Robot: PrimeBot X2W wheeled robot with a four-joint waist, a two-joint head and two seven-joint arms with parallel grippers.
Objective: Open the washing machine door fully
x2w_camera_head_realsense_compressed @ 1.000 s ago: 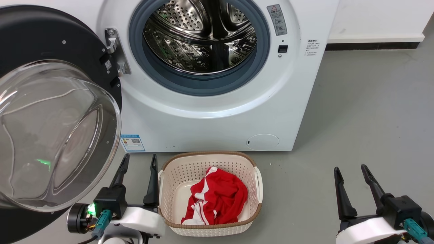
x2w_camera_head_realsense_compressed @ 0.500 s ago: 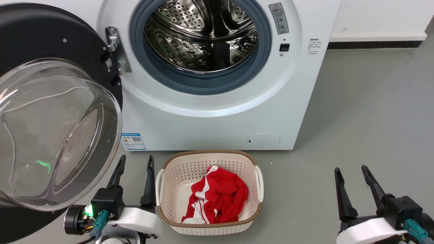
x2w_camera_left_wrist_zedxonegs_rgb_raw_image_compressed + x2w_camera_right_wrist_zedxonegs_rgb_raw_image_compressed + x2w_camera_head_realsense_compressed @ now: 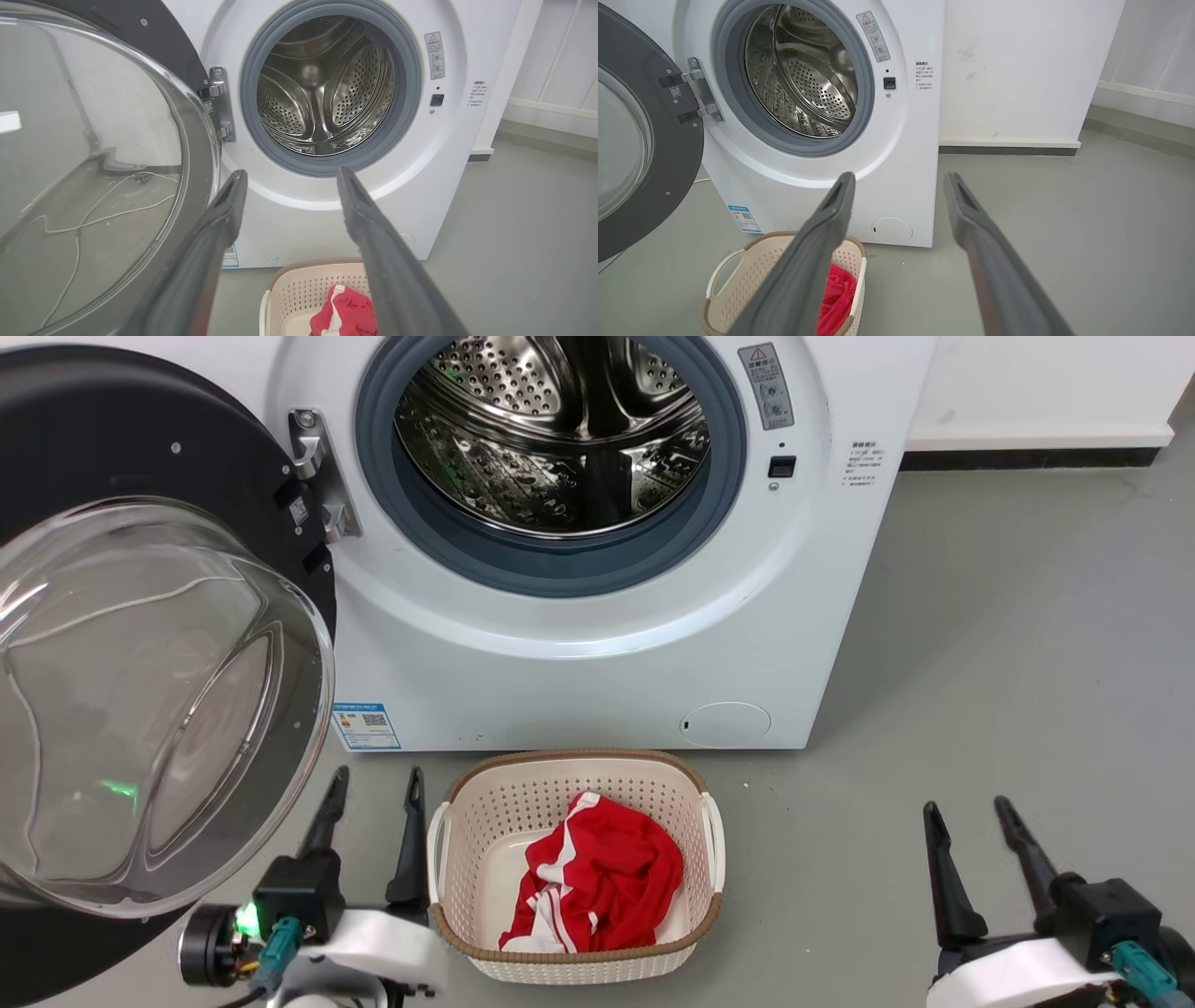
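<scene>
Two grippers low over grey floor, fingers spread wide, nothing held: left gripper just beside the washing machine door, right gripper well apart. Door wide open at the left of the washing machine, steel drum exposed. Basket with red garment in front.

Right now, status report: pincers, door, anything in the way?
Left pincer open, empty, near door's lower edge. Right pincer open, empty. Washing machine door swung wide, drum exposed. Laundry basket on floor, right of door.
</scene>
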